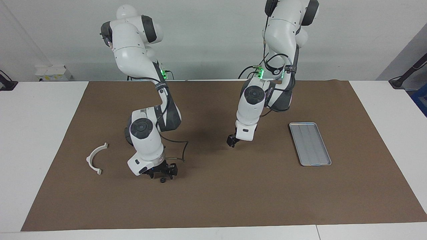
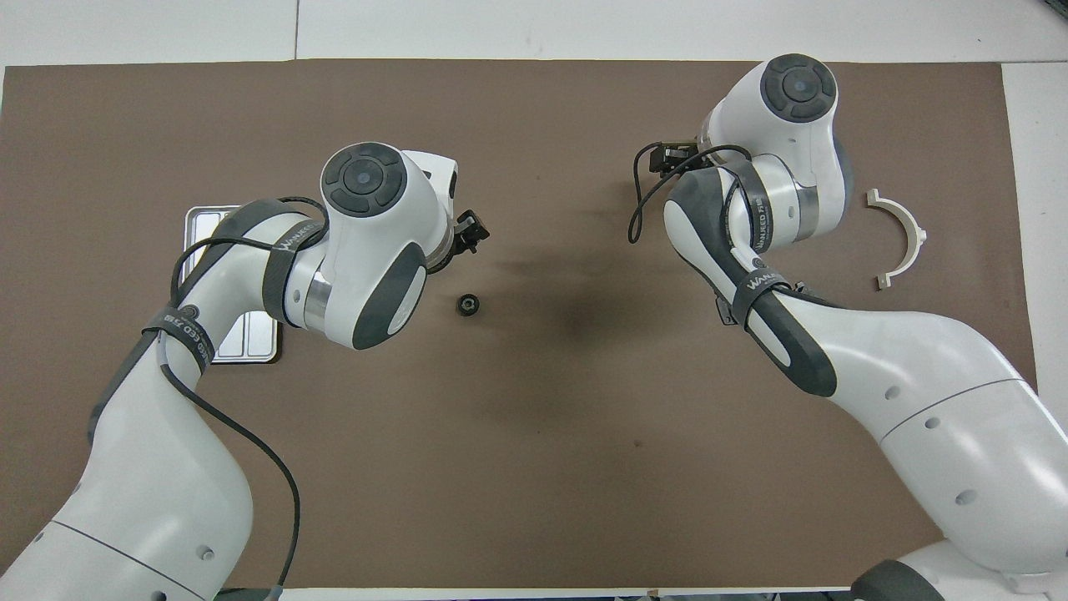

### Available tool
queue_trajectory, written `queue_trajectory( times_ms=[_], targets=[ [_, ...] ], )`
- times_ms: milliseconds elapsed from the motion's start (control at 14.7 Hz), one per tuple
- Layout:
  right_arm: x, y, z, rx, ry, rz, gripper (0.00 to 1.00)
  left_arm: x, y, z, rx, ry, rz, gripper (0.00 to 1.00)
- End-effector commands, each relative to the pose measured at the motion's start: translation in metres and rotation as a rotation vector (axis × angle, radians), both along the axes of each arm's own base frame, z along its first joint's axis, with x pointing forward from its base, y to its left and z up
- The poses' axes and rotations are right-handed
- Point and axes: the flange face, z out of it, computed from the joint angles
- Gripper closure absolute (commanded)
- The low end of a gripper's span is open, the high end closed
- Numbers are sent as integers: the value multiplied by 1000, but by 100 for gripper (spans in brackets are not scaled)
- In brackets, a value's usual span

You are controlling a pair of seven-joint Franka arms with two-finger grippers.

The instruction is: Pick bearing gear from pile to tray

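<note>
Facing view: right pincer (image 1: pixel 162 173), state unclear, hung over a bearing gear (image 1: pixel 162 180) at seven o'clock; the tray (image 1: pixel 310 143) at three o'clock sat bare.

Overhead view: left pincer (image 2: pixel 471 231), state unclear, hovered above another gear (image 2: pixel 468 305). Nothing delivered yet.

A brown mat (image 1: pixel 233 200) covers the white table (image 1: pixel 33 133), possibly paper.

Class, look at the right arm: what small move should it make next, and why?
Probably lower the right gripper straight down to grasp the small black round piece: it hangs just over that piece on the brown mat, and the silver-grey ridged metal tray holds nothing yet.
</note>
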Motion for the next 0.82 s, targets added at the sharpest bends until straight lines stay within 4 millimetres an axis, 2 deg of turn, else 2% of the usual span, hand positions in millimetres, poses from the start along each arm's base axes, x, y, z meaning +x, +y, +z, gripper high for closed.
queue_trajectory(
  times_ms=[0, 272, 477, 545, 613, 749],
  targets=[
    [-1, -4, -7, -9, -16, -5, 11, -13, 2, -3, 13, -21, 11, 23],
    [-2, -5, -11, -5, -22, -6, 17, -22, -1, -6, 17, -13, 1, 35],
    [-2, -5, -12, -6, -20, -5, 29, -23, 0, -8, 19, -11, 1, 37],
    [-2, -5, -12, -6, -19, -6, 36, -24, 0, -8, 20, -11, -1, 37],
    [-2, -5, -12, -6, -19, -5, 48, -26, 0, -10, 21, -9, -3, 37],
    [-2, -5, -12, -6, -19, -5, 63, -29, -2, -12, 20, -8, -6, 38]
  ],
)
